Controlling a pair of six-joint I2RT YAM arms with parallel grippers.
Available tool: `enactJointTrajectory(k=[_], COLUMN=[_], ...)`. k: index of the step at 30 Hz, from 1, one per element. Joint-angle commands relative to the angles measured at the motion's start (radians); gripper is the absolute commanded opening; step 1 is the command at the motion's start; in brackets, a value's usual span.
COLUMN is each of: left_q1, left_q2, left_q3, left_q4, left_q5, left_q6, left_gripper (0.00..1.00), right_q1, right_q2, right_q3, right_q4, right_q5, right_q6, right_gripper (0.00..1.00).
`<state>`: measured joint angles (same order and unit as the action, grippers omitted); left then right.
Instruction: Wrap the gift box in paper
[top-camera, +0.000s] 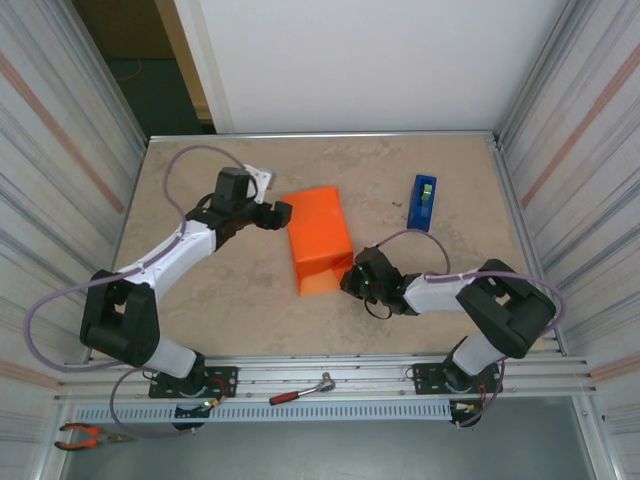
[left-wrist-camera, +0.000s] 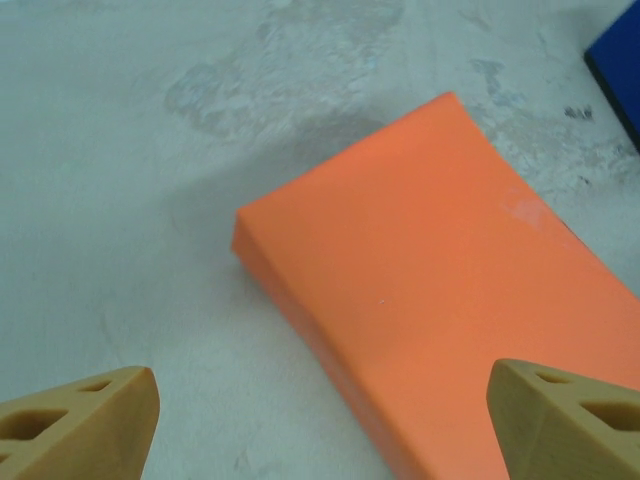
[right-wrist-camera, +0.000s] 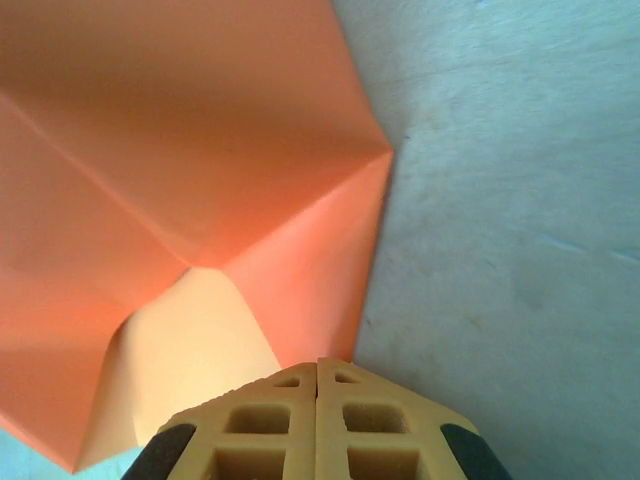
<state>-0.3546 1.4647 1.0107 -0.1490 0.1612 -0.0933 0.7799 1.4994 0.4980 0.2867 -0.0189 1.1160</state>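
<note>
My left jaws are spread wide off the far corner of the small orange paper-skinned gift box (top-camera: 318, 235), my right jaws pressed together nearer, at its loose near-end paper flap (right-wrist-camera: 300, 250).

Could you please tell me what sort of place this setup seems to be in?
Most likely a robotics lab work cell: a tabletop boxed in by ribbed metal walls, an aluminium mounting rail along the near edge, and a ratchet and pliers left beside it.
</note>
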Motion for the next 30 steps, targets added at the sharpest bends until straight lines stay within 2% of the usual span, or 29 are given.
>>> enactJointTrajectory(k=[1, 6, 9, 12, 19, 30], left_q1=[0.046, 0.057, 0.058, 0.056, 0.037, -0.04], left_q2=[-0.037, 0.012, 0.064, 0.121, 0.199, 0.26], left_q3=[-0.05, -0.075, -0.082, -0.09, -0.067, -0.014], left_q4=[0.11, 0.168, 0.216, 0.284, 0.315, 0.226], left_q5=[0.121, 0.224, 0.297, 0.362, 0.419, 0.413], left_q6=[-0.172, -0.222, -0.254, -0.302, -0.335, -0.284], left_gripper=[0.86, 0.86, 0.86, 0.86, 0.84, 0.83], right_q1=[-0.046, -0.222, -0.325, -0.381, -0.389, -0.328], right_q2=[-0.128, -0.216, -0.169, -0.057, 0.19, 0.294], right_q3=[0.022, 0.129, 0.222, 0.321, 0.449, 0.457], right_q4=[-0.178, -0.379, -0.438, -0.465, -0.41, -0.341], right_q5=[0.023, -0.04, -0.104, -0.155, -0.241, -0.278], right_q6=[-0.052, -0.165, -0.225, -0.264, -0.276, -0.258], right_gripper=[0.0, 0.0, 0.01, 0.06, 0.0, 0.0])
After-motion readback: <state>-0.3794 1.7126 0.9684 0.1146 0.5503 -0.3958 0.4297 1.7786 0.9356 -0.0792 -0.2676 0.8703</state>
